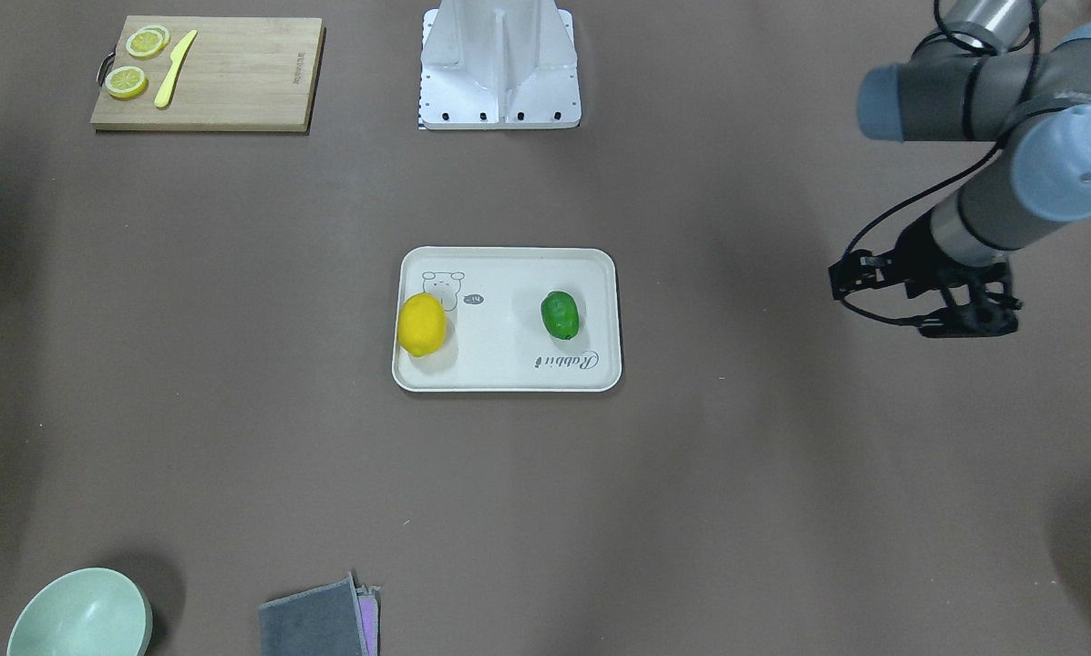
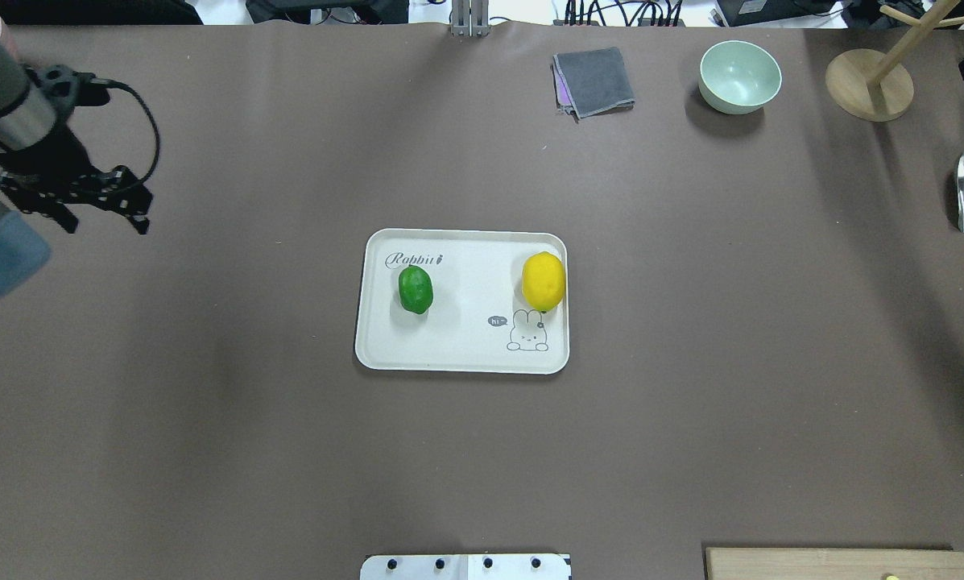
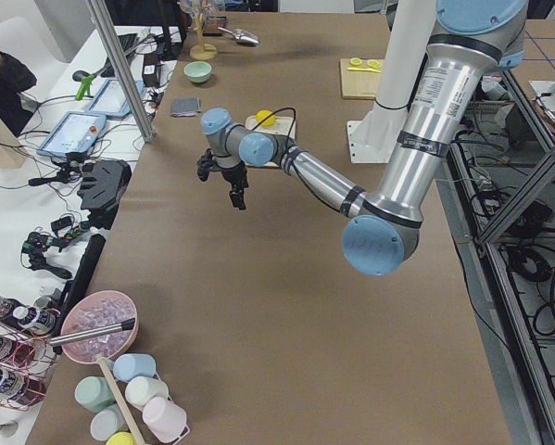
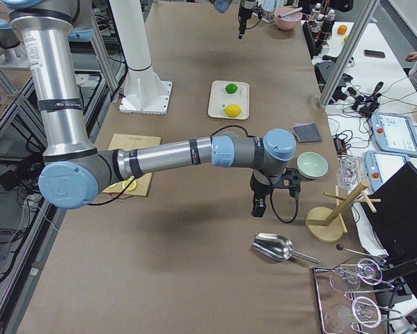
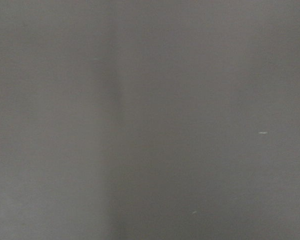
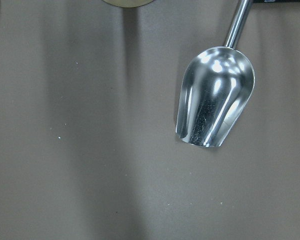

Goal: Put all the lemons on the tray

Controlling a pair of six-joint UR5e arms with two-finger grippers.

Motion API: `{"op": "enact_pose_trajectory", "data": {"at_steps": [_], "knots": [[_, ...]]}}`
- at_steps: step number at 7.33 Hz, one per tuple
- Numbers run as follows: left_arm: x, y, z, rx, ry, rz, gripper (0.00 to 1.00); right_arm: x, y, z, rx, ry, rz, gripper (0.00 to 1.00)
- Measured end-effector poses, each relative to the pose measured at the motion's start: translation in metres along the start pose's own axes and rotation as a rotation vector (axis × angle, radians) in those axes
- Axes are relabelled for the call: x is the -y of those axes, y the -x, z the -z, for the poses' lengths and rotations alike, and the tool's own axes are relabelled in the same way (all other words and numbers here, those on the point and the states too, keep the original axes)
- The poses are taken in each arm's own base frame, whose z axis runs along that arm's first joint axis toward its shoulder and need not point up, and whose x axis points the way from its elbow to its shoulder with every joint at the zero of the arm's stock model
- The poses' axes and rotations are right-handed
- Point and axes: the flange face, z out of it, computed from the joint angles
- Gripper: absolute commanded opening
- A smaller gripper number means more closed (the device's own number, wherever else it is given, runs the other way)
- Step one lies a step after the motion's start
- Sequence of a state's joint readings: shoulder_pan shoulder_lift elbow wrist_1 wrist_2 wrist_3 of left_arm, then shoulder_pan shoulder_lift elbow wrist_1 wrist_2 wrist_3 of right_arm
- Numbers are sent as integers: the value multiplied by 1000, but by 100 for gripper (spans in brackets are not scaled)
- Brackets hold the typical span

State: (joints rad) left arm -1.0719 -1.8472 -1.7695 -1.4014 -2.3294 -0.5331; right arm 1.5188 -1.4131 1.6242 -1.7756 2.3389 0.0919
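Note:
The yellow lemon (image 1: 421, 324) and the smaller green lemon (image 1: 560, 314) both lie on the cream-white tray (image 1: 509, 375) at mid-table. In the overhead view the green lemon (image 2: 415, 289) lies near the tray's (image 2: 457, 356) left end and the yellow lemon (image 2: 544, 281) near its right end. My left gripper (image 2: 105, 225) hangs open and empty over bare table far to the tray's left; it also shows in the front view (image 1: 905, 302). My right gripper (image 4: 274, 204) shows only in the exterior right view, and it is open.
A wooden cutting board (image 1: 235, 73) with lemon slices (image 1: 127, 82) and a yellow knife (image 1: 175, 67) lies near the robot base (image 1: 499, 64). A green bowl (image 2: 739, 76), a grey cloth (image 2: 594, 80), a wooden stand (image 2: 868, 84) and a metal scoop (image 6: 215, 100) sit at the far right.

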Motion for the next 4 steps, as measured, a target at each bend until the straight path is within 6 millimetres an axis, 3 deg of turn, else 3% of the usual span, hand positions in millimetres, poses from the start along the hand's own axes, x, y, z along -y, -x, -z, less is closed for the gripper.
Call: {"op": "enact_pose_trajectory", "data": {"at_steps": [2,4], "knots": [[-36,110,11,9,10,-63,99,0,-14,-3,2,-3,-14,98],[-58,175,16,24,33,-51,99,4,-25,-9,6,-20,-7,98]]}}
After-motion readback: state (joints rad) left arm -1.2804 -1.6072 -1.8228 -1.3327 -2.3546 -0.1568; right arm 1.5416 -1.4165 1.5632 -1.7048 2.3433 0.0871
